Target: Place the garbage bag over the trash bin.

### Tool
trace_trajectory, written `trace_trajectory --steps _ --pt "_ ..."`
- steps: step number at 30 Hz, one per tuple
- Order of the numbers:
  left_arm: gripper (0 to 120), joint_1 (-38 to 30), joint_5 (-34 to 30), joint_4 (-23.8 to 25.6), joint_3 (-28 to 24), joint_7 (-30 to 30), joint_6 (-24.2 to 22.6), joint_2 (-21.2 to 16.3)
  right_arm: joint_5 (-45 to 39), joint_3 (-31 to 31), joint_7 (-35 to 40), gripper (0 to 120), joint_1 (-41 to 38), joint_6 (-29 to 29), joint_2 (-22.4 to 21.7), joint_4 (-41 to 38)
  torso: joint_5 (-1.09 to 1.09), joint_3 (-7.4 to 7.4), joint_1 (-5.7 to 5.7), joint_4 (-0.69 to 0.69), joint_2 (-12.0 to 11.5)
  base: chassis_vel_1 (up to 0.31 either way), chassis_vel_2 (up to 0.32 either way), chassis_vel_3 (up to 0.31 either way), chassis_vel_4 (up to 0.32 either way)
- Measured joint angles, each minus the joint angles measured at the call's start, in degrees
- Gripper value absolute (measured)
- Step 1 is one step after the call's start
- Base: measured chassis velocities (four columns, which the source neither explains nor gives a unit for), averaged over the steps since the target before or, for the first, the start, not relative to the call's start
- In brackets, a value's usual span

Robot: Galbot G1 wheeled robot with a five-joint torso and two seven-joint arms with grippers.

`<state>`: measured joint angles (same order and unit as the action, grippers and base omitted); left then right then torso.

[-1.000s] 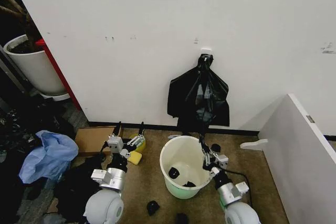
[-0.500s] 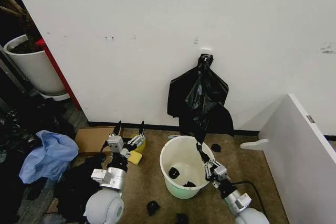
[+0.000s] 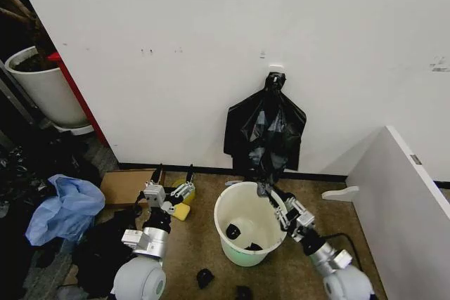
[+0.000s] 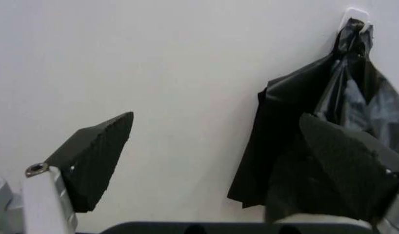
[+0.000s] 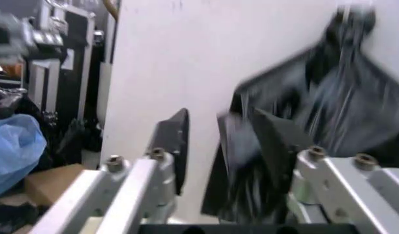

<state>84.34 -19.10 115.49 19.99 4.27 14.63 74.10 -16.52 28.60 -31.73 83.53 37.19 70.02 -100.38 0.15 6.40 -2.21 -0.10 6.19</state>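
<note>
Against the wall, on its hook: garbage bag (image 3: 266,131), hanging above the trash bin (image 3: 247,232). We logged the right gripper (image 3: 266,190), jaws parted, at its lower hem; left gripper (image 3: 173,172), jaws wide, idle. Step, we judged: fetching. Next: pinch one layer.

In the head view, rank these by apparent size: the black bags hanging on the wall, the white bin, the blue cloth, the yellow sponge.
1. Black bags
2. White bin; blue cloth looks about as big, so their order is unsure
3. Yellow sponge
</note>
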Motion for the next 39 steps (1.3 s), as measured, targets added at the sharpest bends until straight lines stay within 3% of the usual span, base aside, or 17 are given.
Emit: trace_trajectory --steps 4,6,8,12,16,18,27,33,39 --pt "100 -0.44 -0.15 -0.46 0.15 0.03 -0.04 -0.07 0.99 1.08 0.87 53 1.69 0.90 -0.67 -2.16 -0.01 0.00 0.00 -0.02 0.00 0.000 0.000 0.000 0.000" --pt "100 -0.74 -0.15 -0.82 0.10 0.04 -0.06 -0.04 5.26 0.64 8.05 59 1.93 0.66 -0.69 -2.86 0.00 0.00 -0.01 -0.02 0.00 0.000 0.000 0.000 0.000" --pt "100 -1.19 -0.10 -1.39 -0.15 0.04 -0.11 0.13 13.25 -0.74 19.87 69 0.49 -1.50 -0.28 -2.54 -0.01 0.00 -0.01 -0.02 0.00 0.000 0.000 0.000 0.000" --pt "100 -1.47 -0.05 -1.88 -0.21 0.07 -0.27 0.18 21.19 -2.55 28.86 81 -3.09 -4.67 0.48 -0.39 0.01 0.00 -0.01 0.00 0.00 0.000 0.000 0.000 0.000" --pt "100 -1.87 0.08 -2.58 -0.08 0.17 -0.88 -0.13 26.81 -6.64 31.33 97 -8.46 -10.64 0.21 0.98 -0.01 0.00 -0.01 -0.01 0.00 0.000 0.000 0.000 0.000" --pt "100 -1.89 0.08 -2.59 -0.07 0.17 -0.90 -0.13 27.06 -6.88 31.39 97 -8.76 -11.01 0.16 1.07 -0.01 0.01 -0.01 -0.01 0.00 0.000 0.000 0.000 0.000" --pt "100 -2.60 0.13 -3.23 0.18 0.41 -1.54 0.01 38.94 -14.73 35.91 100 -19.19 -24.72 0.22 6.29 -0.01 0.01 -0.01 0.00 0.00 0.000 0.000 0.000 0.000" --pt "100 -2.77 0.12 -3.69 0.21 0.61 -1.42 0.14 47.53 -14.46 38.07 100 -20.91 -28.41 1.60 7.58 0.00 0.00 -0.01 0.00 0.00 0.000 0.000 0.000 0.000" --pt "100 -2.78 0.08 -3.98 0.14 0.75 -1.16 0.12 51.34 -14.10 41.77 80 -19.61 -33.86 1.90 7.48 0.00 0.00 0.00 -0.01 0.00 0.000 0.000 0.000 0.000"
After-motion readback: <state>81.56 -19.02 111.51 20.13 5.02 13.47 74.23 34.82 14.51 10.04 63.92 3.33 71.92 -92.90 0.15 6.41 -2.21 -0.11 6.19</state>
